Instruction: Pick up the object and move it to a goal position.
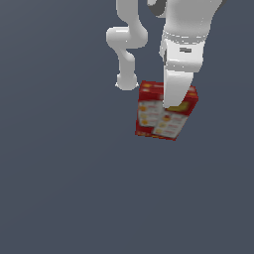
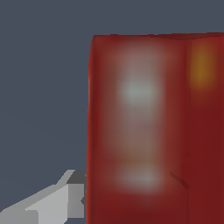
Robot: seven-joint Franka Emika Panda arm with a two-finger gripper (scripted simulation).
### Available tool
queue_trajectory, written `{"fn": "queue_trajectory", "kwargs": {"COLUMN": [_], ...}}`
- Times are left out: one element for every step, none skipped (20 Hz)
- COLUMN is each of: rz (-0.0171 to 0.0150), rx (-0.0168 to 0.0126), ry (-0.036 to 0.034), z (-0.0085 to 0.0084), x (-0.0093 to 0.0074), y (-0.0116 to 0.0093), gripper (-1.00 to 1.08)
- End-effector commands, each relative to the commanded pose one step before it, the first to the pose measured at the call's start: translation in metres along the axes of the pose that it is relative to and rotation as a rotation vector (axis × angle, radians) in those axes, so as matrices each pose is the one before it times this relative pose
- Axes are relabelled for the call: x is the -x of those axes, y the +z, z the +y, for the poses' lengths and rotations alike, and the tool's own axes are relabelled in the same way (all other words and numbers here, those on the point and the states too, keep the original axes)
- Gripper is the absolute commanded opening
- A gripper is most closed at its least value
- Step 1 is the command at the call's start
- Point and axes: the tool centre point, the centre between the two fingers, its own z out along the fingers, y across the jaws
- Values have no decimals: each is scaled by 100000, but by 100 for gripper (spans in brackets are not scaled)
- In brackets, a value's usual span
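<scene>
The red carton (image 1: 158, 116), with white and yellow printed panels, stands under the white arm in the middle of the exterior view. My gripper (image 1: 172, 103) comes down over its top. One white finger (image 1: 176, 89) lies against the carton's near face; the other is hidden behind it. In the wrist view the carton (image 2: 144, 131) fills most of the picture, blurred and very close. One grey finger (image 2: 65, 203) touches its side edge. The jaws stand about as wide as the carton, closed against it. I cannot tell whether the carton rests on the floor.
A plain dark grey-blue floor (image 1: 59, 188) spreads all around. The white arm's links (image 1: 126, 44) rise behind the carton, toward the top of the exterior view. No goal marker shows.
</scene>
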Motion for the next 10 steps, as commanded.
{"fn": "queue_trajectory", "kwargs": {"rz": [21, 67, 0, 0, 0, 0, 67, 0, 0, 0], "rx": [-27, -15, 0, 0, 0, 0, -14, 0, 0, 0], "ry": [186, 10, 0, 0, 0, 0, 9, 0, 0, 0], "z": [-564, -145, -125, -98, -72, -47, -19, -13, -4, -1], "x": [-1462, -432, -399, -336, -275, -214, -125, -104, -59, -19], "y": [-1367, -399, -334, -279, -224, -172, -132, -80, -44, -14], "gripper": [-100, -100, -100, -100, -100, -100, -100, -100, -100, -100]}}
